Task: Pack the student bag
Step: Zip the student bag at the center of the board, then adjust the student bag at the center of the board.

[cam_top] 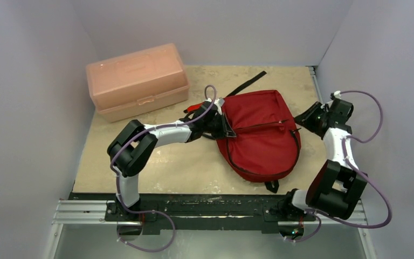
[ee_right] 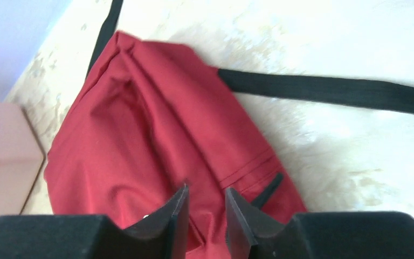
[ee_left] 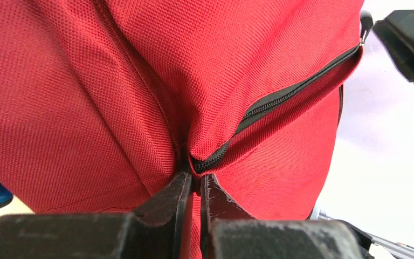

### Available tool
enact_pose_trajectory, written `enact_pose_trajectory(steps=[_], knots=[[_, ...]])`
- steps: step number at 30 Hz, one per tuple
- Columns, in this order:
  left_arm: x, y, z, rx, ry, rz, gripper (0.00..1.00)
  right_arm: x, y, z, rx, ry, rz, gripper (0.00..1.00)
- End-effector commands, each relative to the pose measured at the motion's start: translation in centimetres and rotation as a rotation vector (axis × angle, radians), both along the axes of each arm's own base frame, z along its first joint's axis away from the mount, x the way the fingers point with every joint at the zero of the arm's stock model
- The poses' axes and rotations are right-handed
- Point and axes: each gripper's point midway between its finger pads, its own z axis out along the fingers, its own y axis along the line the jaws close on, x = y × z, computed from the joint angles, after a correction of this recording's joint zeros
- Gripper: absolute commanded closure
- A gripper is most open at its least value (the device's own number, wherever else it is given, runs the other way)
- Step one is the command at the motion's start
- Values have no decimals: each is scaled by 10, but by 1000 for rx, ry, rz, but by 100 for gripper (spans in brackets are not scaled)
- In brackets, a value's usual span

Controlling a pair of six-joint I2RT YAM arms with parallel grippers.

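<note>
Two robot arms work from the near edge of the tabletop (cam_top: 178,167) on the student bag (cam_top: 259,145), which lies flat a little right of centre, between them. The left hand (ee_left: 195,181) is pinched tight on a fold of red fabric at one end of the bag's black zipper (ee_left: 280,100), which looks closed along the stretch in view. The right hand (ee_right: 206,202) hovers low over the bag's opposite side with its fingers slightly apart. The wrist view is too tight to tell whether the fingers touch the cloth, and nothing appears to be caught between them.

The step in hand appears to be getting the bag open. The left hand anchors the fabric so that the zipper can be drawn against it. The next move likely calls for the right hand to find the zipper's pull and close on it, then run it along the track while the left keeps its hold.

Beyond the bag, a black strap (ee_right: 329,91) trails across the tabletop. A closed pale pink box (cam_top: 137,81) sits at the far left corner.
</note>
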Motion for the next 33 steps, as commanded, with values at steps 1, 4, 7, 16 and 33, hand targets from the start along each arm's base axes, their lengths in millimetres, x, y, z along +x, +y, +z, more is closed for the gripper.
enact_pose_trajectory(steps=[1,4,7,16,33], knots=[[-2,5,25,2,16,-33,87,-2,-39,44,-237,-59,-82,53],[-12,3,45,-44,24,-69,60,-13,-21,63,-311,-56,-97,26],[-23,7,78,-120,-24,-82,29,-24,10,83,-355,-50,-86,9],[-90,52,183,-213,-237,-251,15,-128,119,58,152,105,123,1],[-145,99,218,-272,-366,-291,15,-201,68,-15,87,497,-433,1]])
